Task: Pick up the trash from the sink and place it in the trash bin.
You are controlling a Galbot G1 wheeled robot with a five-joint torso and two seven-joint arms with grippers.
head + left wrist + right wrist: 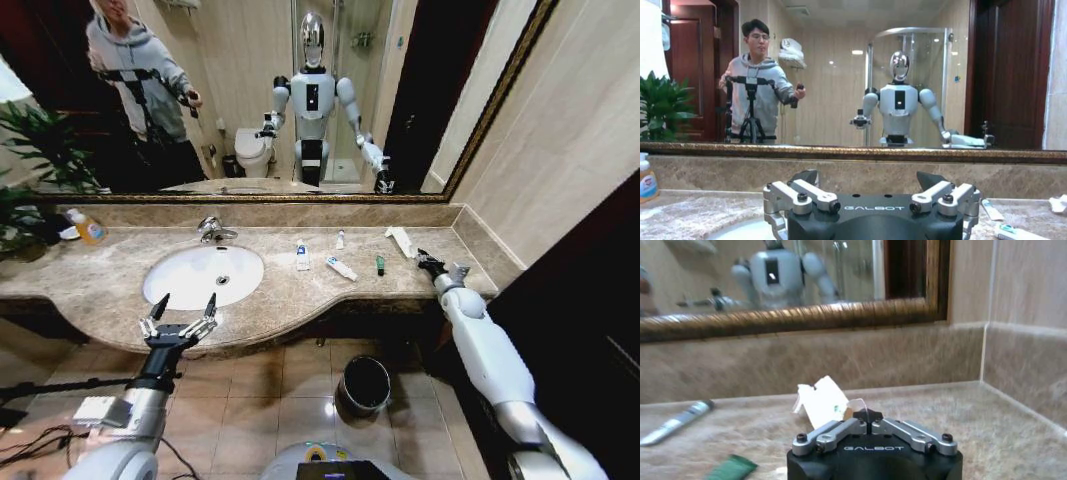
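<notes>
While the left gripper (184, 306) hovers with its fingers spread apart over the front edge of the counter (300, 290), just in front of the sink (203, 274), the right gripper (428, 262) rests low over the counter's right end with its fingers pressed together and the edge of a white packet between them. Five bits of trash lie on the counter to the right of the basin, not in it: a blue-labelled bottle (302, 257), a white tube (341, 268) beside it, a smaller tube (340, 239) nearer the mirror (280, 100), a green tube (380, 265), and the white packet (400, 240) at the right gripper's fingertips. In the right wrist view the packet (823, 402) sticks out from between the closed fingertips, with the green tube (732, 467) off to one side. A chrome faucet (213, 230) sits behind the basin, and an orange bottle (88, 229) and a plant (30, 170) are at the far left. On the floor below the counter stands the dark bin (365, 385), between the two arms.
</notes>
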